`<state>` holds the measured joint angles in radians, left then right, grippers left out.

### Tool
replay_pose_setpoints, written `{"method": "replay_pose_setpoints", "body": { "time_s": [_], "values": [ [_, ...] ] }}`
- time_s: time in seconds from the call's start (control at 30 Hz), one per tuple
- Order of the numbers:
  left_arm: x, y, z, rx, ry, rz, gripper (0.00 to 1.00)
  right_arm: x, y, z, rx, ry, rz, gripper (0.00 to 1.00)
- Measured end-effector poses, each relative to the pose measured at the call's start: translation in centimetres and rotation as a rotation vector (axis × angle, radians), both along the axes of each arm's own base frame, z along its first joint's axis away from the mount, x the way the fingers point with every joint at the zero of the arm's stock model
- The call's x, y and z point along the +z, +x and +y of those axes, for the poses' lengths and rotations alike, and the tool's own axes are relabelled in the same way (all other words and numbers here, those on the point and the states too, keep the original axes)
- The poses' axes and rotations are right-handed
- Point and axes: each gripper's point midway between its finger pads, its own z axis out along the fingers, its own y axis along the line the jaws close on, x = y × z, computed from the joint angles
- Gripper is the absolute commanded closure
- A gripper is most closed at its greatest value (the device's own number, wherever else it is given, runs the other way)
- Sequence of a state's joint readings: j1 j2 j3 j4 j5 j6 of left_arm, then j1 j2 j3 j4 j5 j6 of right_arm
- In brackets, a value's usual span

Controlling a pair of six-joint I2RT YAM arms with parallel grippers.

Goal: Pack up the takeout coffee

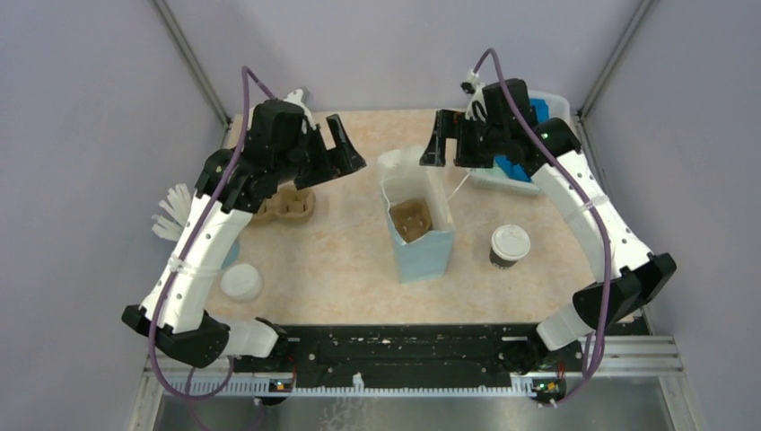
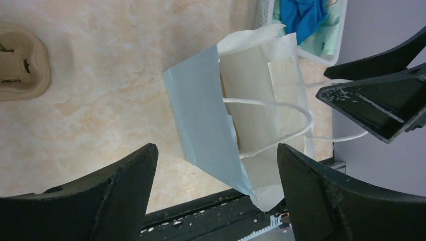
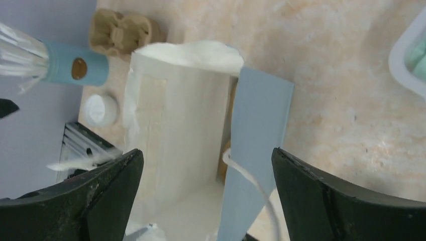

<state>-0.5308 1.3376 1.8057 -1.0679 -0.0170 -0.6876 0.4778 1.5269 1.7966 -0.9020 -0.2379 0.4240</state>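
Presently the coffee cup (image 1: pixel 509 244) stands upright on the worktop (image 1: pixel 341 260), to the right of the open blue paper bag (image 1: pixel 427 259) and apart from it. It is well apart from both pincers, which hang at the far side over the bag's mouth. The left pincer (image 2: pixel 216 148) is spread wide and holds nothing, and the right pincer (image 3: pixel 206 151) is the same. Bare worktop lies between cup and bag. The right forearm passes just right of the cup, near the worktop's right edge. A cardboard carrier (image 1: pixel 411 220) sits inside the bag. The cup has a dark brown wall and a round white lid.
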Motion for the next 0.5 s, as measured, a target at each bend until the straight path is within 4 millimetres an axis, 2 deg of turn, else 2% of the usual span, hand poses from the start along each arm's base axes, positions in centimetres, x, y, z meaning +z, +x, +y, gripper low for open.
{"method": "replay_pose_setpoints", "body": {
  "time_s": [0.03,0.1,0.33,0.4,0.5],
  "values": [
    [0.1,-0.2,0.0,-0.007,-0.003,-0.001,0.04,-0.7,-0.5,-0.3,0.001,-0.015,0.025,0.01],
    [0.5,-0.8,-0.2,-0.032,-0.016,-0.006,0.04,-0.5,-1.3,-0.7,0.001,-0.020,0.039,0.01],
    [1.6,-2.3,-0.9,-0.110,-0.062,-0.021,0.02,4.4,-6.8,-3.1,0.002,0.056,-0.033,0.01],
    [1.6,-2.2,-1.2,-0.131,-0.061,-0.010,0.02,5.0,-8.7,-4.0,-0.010,0.080,-0.050,0.01],
    [2.4,-0.3,-2.3,-0.176,-0.057,-0.022,0.02,3.9,-11.3,-5.5,-0.039,0.087,-0.023,0.02]
  ]
}}
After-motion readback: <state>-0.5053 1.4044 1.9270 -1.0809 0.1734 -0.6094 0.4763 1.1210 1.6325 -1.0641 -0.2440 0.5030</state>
